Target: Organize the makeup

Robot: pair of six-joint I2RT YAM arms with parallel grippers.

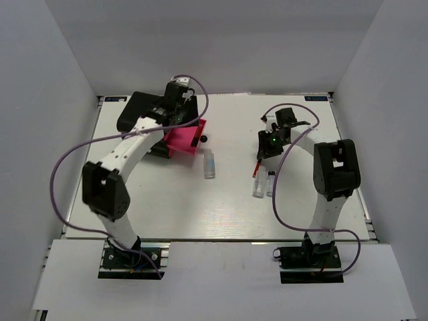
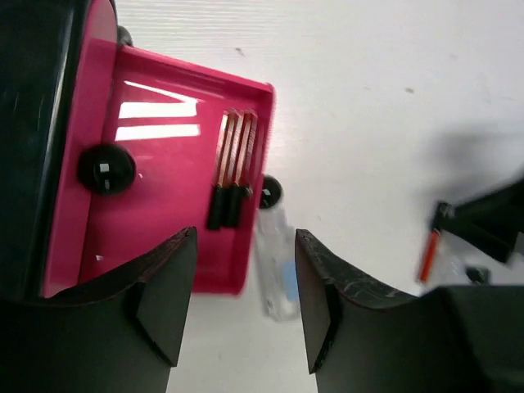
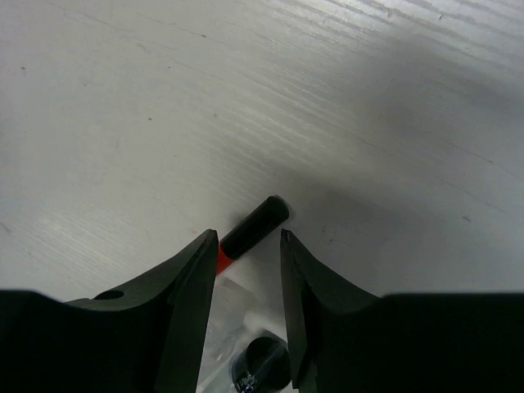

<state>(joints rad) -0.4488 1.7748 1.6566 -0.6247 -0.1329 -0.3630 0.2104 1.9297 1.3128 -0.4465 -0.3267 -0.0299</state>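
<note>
The left gripper (image 2: 246, 303) is hard to pick out from above, where its wrist and cable crowd over the black box (image 1: 137, 107). Its own camera shows it plainly: the fingers are spread with nothing between them, above the near edge of the open pink drawer (image 2: 155, 237). In that view the box is only a dark blur cut off at the left edge. A round black knob (image 2: 106, 169) sits on the drawer.

The right gripper (image 3: 250, 239) stands with its fingers parted astride a red stick (image 3: 254, 223). The stick's black cap pokes out past the fingertips. Its red body slips out of sight behind one finger, and a gap shows on the other side. I cannot tell whether it lies flat on the white table (image 1: 134, 214) or is tipped up. Below it, a black cap (image 3: 262, 364) and some clear plastic are cut off by the bottom edge.

Several slim sticks (image 2: 232, 176) lie side by side inside the drawer against its right wall, coppery red along their upper halves and black at the near ends. A clear bottle (image 2: 277, 270) with a blue label lies on the table just beside the drawer's corner, blurred in the wrist view. From above, a pair of small clear bottles (image 1: 259, 187) sits together on the table just below the right gripper, next to the red stick and well apart from the drawer.
</note>
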